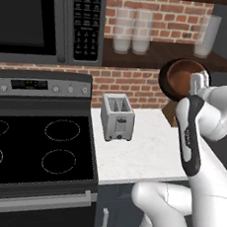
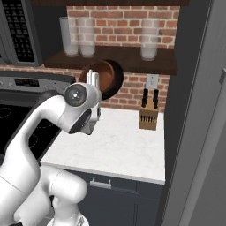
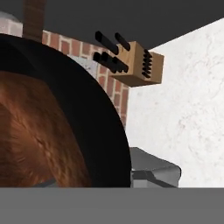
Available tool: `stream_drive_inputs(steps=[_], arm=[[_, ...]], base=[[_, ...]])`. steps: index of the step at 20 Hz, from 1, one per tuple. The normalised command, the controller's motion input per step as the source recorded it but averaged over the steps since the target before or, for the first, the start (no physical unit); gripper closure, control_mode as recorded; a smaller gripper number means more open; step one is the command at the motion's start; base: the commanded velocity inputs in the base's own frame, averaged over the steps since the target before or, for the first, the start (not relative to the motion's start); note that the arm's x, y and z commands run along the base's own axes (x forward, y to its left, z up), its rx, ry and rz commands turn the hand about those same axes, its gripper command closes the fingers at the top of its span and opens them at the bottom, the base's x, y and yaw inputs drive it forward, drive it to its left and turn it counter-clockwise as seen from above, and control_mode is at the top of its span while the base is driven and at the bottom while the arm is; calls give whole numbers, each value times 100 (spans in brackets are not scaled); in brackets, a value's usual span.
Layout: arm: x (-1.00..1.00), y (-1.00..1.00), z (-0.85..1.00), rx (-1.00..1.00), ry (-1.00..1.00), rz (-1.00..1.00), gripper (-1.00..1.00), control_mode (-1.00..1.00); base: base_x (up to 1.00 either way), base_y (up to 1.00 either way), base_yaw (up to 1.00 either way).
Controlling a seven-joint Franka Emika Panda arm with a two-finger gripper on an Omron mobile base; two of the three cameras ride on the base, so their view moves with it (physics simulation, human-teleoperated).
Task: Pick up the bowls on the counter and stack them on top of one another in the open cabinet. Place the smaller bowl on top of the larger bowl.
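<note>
Jaws (image 1: 199, 82) sit upper right in the left base view, closed partway on the rim of the bowls, which appear nested and tipped on edge: smaller bowl (image 1: 182, 79) reddish-brown, inside the larger bowl (image 1: 164, 83), black rim showing round it. Both are clear of the tabletop (image 1: 141, 153), held just below and in front of the open cabinet (image 1: 161, 55) shelf edge.

Hand view: brown interior at lower left, black rim arcing round it; the fingertips themselves I can't make out.

Key relation: in the right base view the stack (image 2: 105, 77) hangs at centre top, overlapping the shelf's front lip, mouth facing the arm. My read is that it needs lifting and levelling before it can go in.

Tabletop below: white marble, toaster (image 1: 117, 117) at centre of the left base view, knife block (image 2: 148, 112) right of centre in the right base view.

Far: glass jars (image 2: 77, 37) at the shelf's upper left and another at upper right, with a gap between. That gap looks like the landing spot. Brick wall behind.
</note>
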Motion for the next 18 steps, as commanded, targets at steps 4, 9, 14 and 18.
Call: stream_drive_inputs(steps=[4,9,14,18], arm=[[0,0,74,0,-17,-5,100,-100],[-1,-1,59,4,-3,-1,100,-100],[0,0,61,7,5,0,100,-100],[0,0,56,1,6,0,100,-100]], base=[[0,0,0],[0,0,0],[0,0,0],[0,0,0]])
